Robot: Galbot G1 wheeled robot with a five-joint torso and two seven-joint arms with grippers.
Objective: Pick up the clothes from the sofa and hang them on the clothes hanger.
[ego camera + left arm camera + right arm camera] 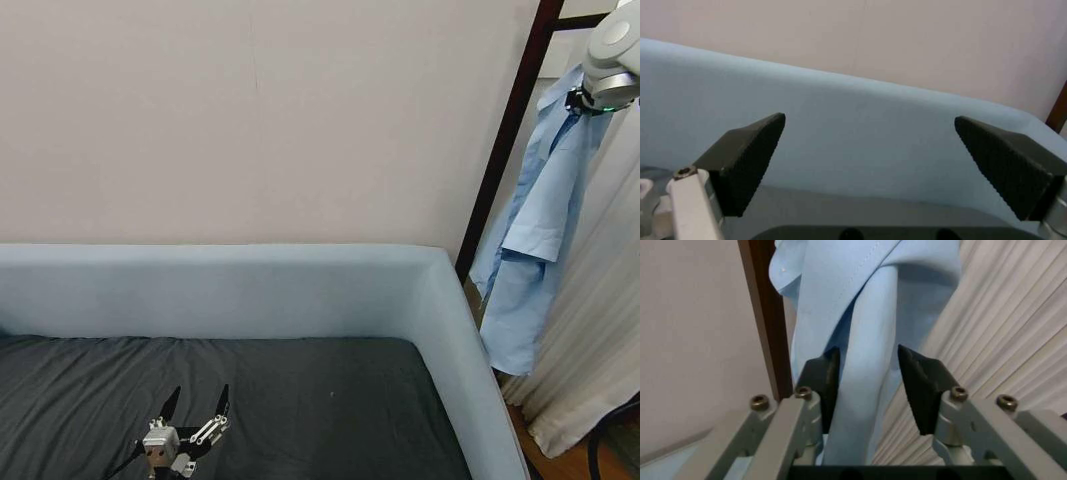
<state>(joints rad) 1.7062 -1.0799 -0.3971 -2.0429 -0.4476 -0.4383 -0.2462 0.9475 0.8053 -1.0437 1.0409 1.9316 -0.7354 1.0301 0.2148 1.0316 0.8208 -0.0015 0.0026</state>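
Hanging: right claw [868, 351] opening around blue shirt [535, 230] beside rack post [500, 150]; full release advised only once cloth draped securely. Left claw [200, 392] gaped above sofa [300, 290].

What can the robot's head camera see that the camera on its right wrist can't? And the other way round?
Head camera, not the wrist one: the sofa with its dark seat, the left gripper open low over that seat, and the blue shirt hanging full length. Right wrist camera, not the head one: how the right gripper opens around a fold of the shirt, one finger on each side. Both: the shirt, the dark rack pole beside it, the pale curtain and the wall.
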